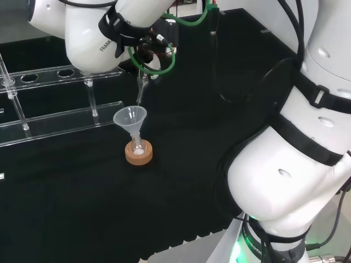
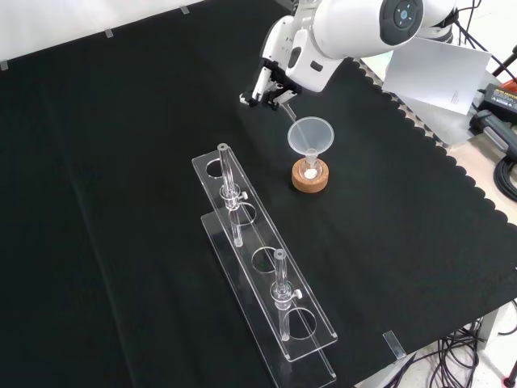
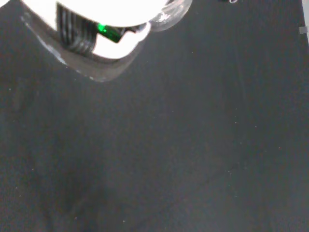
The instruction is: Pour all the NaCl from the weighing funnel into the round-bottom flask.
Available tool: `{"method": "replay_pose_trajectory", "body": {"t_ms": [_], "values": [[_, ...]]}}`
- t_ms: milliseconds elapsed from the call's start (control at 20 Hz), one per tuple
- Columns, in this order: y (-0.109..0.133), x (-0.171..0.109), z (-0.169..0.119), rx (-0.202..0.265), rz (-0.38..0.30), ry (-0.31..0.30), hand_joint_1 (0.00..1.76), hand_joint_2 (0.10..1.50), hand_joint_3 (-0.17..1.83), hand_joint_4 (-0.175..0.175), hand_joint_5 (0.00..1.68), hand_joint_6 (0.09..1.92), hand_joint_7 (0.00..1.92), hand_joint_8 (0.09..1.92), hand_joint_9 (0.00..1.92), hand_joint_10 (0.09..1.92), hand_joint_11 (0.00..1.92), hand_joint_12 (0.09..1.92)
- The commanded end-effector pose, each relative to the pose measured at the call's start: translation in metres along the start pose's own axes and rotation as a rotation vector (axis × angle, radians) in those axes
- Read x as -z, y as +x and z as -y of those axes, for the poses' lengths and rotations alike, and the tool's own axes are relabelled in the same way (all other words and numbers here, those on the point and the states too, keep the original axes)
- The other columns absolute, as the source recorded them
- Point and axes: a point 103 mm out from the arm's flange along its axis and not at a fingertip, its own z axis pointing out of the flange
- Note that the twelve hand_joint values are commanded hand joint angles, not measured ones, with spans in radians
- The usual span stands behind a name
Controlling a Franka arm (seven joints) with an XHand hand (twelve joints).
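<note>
A clear plastic funnel (image 1: 130, 117) (image 2: 311, 134) stands in the neck of a small round-bottom flask (image 1: 139, 146) (image 2: 311, 168), which sits on a cork ring (image 1: 138, 155) (image 2: 311, 181). White powder lies in the flask's bottom. The hand (image 1: 147, 50) (image 2: 270, 82) hangs just above and beyond the funnel's rim, its fingers curled round the clear weighing funnel (image 1: 141, 89). The weighing funnel is tipped steeply, spout down over the plastic funnel's mouth. In the wrist view a blurred white part of the hand (image 3: 96, 14) and a curved clear edge (image 3: 99, 76) hang over black cloth.
A long clear acrylic rack (image 1: 60, 118) (image 2: 266, 275) holding a few thin glass tubes stands beside the flask, to its left in the head view. The arm's white links (image 1: 285, 164) rise on the head view's right. The cloth's scalloped edge (image 2: 452, 162) and a white sheet (image 2: 440, 73) lie at the front view's right.
</note>
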Motion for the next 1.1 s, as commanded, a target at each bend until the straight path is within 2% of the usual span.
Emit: {"method": "replay_pose_trajectory", "body": {"t_ms": [50,500,850,1100], "values": [[0.0,0.005,-0.001,0.0,0.039,-0.014,1.11,0.8,0.31,0.175,1.38,0.34,1.62,0.11,0.99,0.22,0.0,1.55],[0.002,0.008,-0.004,-0.003,0.078,-0.022,1.11,0.8,0.31,0.175,1.38,0.35,1.63,0.11,0.99,0.23,0.0,1.54],[0.005,0.012,-0.004,0.004,0.141,-0.036,1.11,0.8,0.31,0.175,1.37,0.36,1.63,0.11,0.99,0.23,0.0,1.54],[0.003,0.015,-0.005,-0.008,0.166,-0.046,1.11,0.8,0.32,0.175,1.37,0.36,1.63,0.11,1.0,0.23,0.0,1.54]]}}
